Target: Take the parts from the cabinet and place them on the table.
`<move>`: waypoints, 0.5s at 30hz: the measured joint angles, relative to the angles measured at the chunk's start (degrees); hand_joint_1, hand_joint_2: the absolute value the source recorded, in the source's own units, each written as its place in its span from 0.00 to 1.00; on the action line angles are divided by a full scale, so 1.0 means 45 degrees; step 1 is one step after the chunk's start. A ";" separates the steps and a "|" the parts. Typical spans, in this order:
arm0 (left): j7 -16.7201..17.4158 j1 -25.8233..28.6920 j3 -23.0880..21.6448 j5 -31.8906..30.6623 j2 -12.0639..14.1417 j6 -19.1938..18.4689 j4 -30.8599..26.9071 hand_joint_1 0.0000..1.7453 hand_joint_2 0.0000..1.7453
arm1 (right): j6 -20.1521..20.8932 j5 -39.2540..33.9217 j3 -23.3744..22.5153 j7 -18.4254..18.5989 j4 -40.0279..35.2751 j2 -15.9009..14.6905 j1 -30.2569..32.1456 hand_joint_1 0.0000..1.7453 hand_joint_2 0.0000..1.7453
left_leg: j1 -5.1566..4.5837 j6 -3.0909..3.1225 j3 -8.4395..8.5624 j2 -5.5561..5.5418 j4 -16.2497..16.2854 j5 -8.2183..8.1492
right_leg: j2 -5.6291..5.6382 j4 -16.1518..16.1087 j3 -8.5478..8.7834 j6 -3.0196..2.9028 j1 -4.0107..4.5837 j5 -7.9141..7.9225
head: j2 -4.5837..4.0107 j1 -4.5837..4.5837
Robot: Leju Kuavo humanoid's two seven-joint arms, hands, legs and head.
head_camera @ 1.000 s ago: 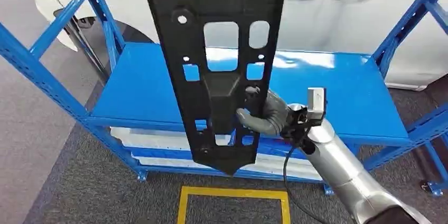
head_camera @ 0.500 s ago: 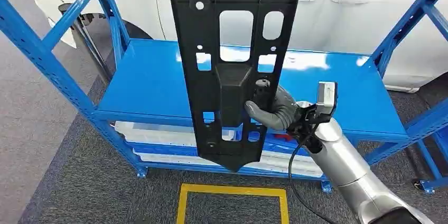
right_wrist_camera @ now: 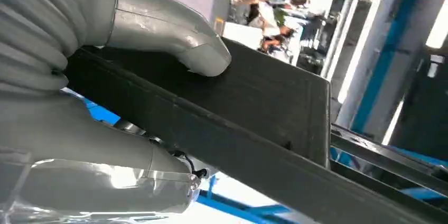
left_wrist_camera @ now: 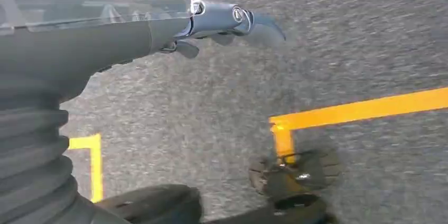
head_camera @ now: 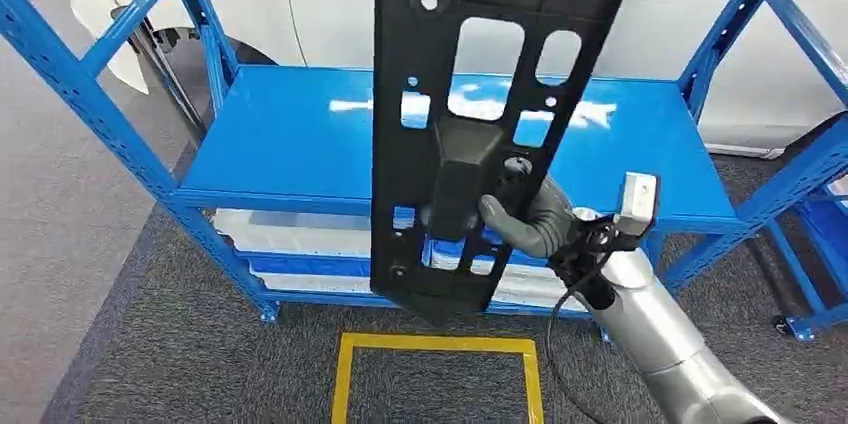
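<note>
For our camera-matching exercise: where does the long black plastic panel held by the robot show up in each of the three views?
Head view: the black panel stands upright at centre, gripped low down by the right hand, in front of the blue shelf.
Left wrist view: panel not in it; grey carpet and the left hand.
Right wrist view: panel runs diagonally, thumb pressed on it.
Shared landmark: the right hand on the panel.

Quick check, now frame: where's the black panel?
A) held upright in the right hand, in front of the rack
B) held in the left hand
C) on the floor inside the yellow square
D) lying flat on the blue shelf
A: the right hand grips the black panel near its lower end, upright before the blue rack; the left hand hangs over the floor holding nothing.
</note>
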 joint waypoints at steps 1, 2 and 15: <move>0.0000 0.0123 0.0092 0.0093 0.0005 0.0020 0.0000 0.00 1.00 | 0.0005 0.0102 -0.0087 -0.0127 -0.0204 -0.0015 0.0360 1.00 1.00 | 0.0015 -0.0050 -0.0233 0.0002 0.0909 -0.0805 | 0.0000 0.0011 -0.0167 -0.0007 0.0007 0.0114 | 0.0000 0.0000; 0.0000 0.0233 0.0161 0.0155 0.0005 0.0048 0.0000 0.00 1.00 | 0.0019 0.0195 -0.0179 -0.0205 -0.0350 -0.0015 0.0701 1.00 1.00 | 0.0015 -0.0091 -0.0417 0.0005 0.1946 -0.1452 | 0.0010 0.0025 -0.0347 -0.0022 0.0024 0.0251 | 0.0000 0.0000; -0.0078 0.0214 0.0248 -0.0048 -0.0005 0.0175 0.0005 0.00 1.00 | 0.0350 0.0181 -0.1719 -0.0472 -0.1414 0.0039 0.2729 1.00 1.00 | -0.0072 0.0663 0.2565 0.0086 -0.1221 -0.0524 | 0.0073 0.0874 -0.1896 0.0619 0.0033 0.0321 | 0.0000 0.0005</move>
